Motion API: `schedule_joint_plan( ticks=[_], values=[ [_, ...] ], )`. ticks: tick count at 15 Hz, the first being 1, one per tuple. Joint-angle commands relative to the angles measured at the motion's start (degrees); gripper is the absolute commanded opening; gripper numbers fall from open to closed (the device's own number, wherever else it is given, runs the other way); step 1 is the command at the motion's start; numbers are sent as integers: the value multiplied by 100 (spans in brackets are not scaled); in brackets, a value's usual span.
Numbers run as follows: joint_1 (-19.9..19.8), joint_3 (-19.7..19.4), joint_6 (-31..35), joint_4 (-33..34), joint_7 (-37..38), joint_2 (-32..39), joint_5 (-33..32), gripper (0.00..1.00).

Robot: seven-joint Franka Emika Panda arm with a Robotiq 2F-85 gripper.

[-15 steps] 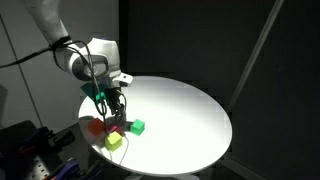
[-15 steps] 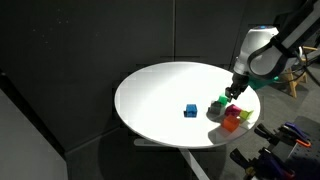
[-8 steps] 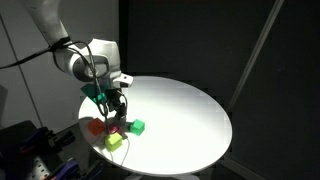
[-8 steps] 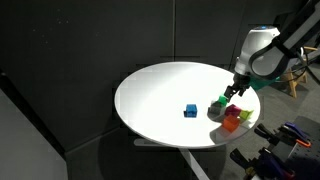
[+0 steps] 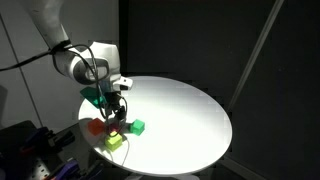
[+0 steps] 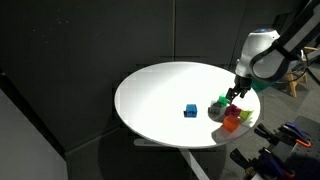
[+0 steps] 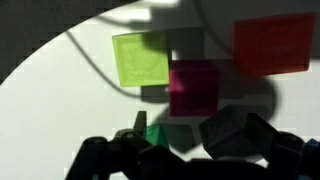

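Observation:
A cluster of small blocks sits near the edge of the round white table [image 5: 190, 110]. In the wrist view a magenta block [image 7: 193, 87] lies just ahead of my gripper [image 7: 190, 140], with a yellow-green block [image 7: 142, 60] and a red block [image 7: 272, 45] beyond it. A green block [image 7: 155, 134] peeks out beside one dark finger. The jaws stand open, with nothing between them. In both exterior views the gripper [image 5: 117, 116] [image 6: 233, 93] hangs just above the cluster: the red block [image 5: 96, 126], yellow-green block [image 5: 114, 141] and green block [image 5: 138, 126].
A blue block [image 6: 190, 110] lies apart from the cluster, nearer the middle of the table [image 6: 160, 95]. Dark curtains surround the scene. A cable hangs from the arm above the blocks. The table edge runs close to the cluster.
The jaws have spread from partly closed to open above the magenta block. The arm has barely moved, rising slightly if at all.

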State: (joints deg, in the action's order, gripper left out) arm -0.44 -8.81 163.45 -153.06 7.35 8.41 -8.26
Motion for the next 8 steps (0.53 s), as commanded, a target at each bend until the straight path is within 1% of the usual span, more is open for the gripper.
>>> schedule_joint_plan(
  ticks=[1,8],
  values=[
    [-71,-22,88,-51,-145,60,-225,100],
    [-66,-24,211,31,-317,281,-202,100]
  ],
)
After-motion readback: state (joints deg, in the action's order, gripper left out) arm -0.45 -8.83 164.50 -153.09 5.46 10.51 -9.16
